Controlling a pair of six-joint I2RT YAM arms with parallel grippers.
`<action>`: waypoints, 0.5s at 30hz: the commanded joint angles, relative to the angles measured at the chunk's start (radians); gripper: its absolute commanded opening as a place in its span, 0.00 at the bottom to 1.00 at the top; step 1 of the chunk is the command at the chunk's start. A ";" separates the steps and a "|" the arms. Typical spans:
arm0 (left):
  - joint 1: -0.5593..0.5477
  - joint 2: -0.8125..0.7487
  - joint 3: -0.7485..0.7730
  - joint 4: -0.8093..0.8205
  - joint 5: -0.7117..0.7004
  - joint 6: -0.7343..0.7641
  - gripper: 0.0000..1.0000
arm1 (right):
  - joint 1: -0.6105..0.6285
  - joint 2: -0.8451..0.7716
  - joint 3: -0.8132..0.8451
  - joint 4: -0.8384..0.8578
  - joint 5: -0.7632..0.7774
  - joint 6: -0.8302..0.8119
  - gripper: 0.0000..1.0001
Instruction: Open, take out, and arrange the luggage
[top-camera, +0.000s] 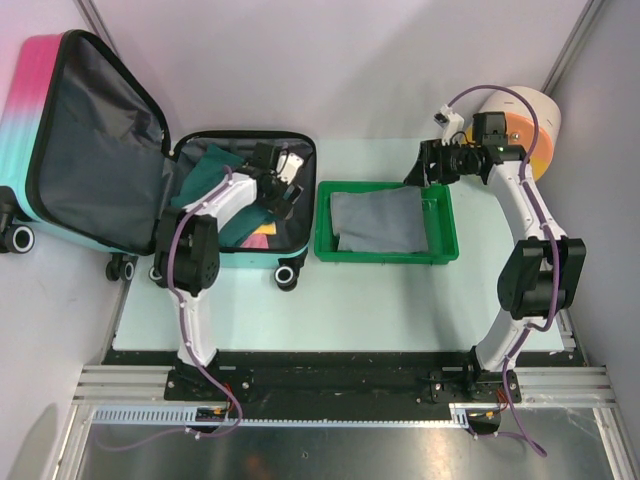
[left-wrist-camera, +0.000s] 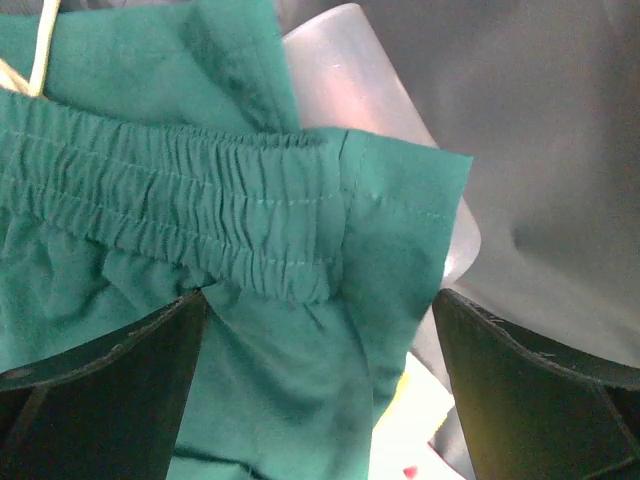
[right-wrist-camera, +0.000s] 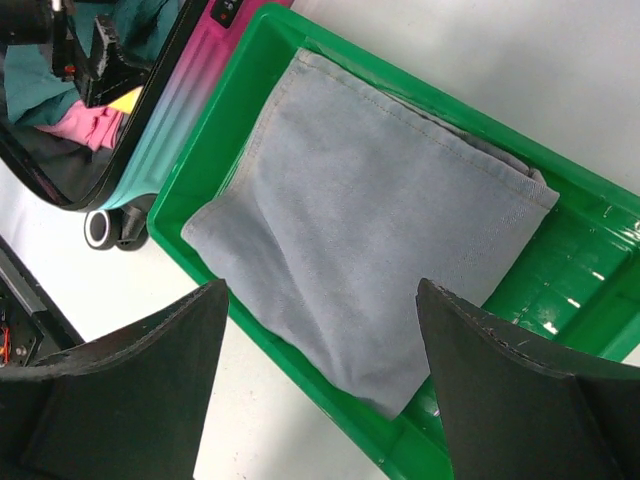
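Two arms work over a pale counter (top-camera: 380, 310). The luggage (top-camera: 95, 150) sits at the counter's far left and is unzipped. Its lid leans back to the left, showing dark grey lining inside a pink-to-teal shell. Its base lies flat beside the lid, with black wheels (top-camera: 287, 277) sticking out at its near side.

The base holds a green garment (top-camera: 205, 170), and a pink cloth (right-wrist-camera: 88, 125) shows toward its near edge. The left arm (top-camera: 195, 250) reaches into the base from the near side. In the left wrist view its jaws stand wide apart with nothing clamped between them. The dark fingers (left-wrist-camera: 100, 400) frame the garment's gathered elastic waistband. Whether they touch the fabric cannot be told. A frosted plastic container (left-wrist-camera: 350, 70) shows from under the garment's far edge, against the grey lining.

Just right of the luggage is a green tray (top-camera: 390, 256). A folded grey cloth (top-camera: 378, 222) lies in it and covers most of the floor, leaving the right end bare. The right arm (top-camera: 535, 270) bends in from the right, its head at the tray's far right corner. Its jaws are apart and empty, and the right wrist view shows both fingers (right-wrist-camera: 110, 390) above the cloth and tray. A white-and-orange cylinder (top-camera: 525, 115) lies behind the right arm at the far right.
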 joint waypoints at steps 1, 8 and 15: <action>-0.012 0.059 0.081 0.031 -0.097 0.053 1.00 | -0.016 -0.013 0.027 -0.004 0.012 0.011 0.81; 0.002 0.072 0.095 0.046 -0.176 0.059 0.78 | -0.021 -0.015 0.029 -0.008 0.005 0.021 0.80; 0.054 -0.031 0.091 0.046 -0.108 0.025 0.27 | -0.022 -0.012 0.021 0.005 -0.014 0.039 0.79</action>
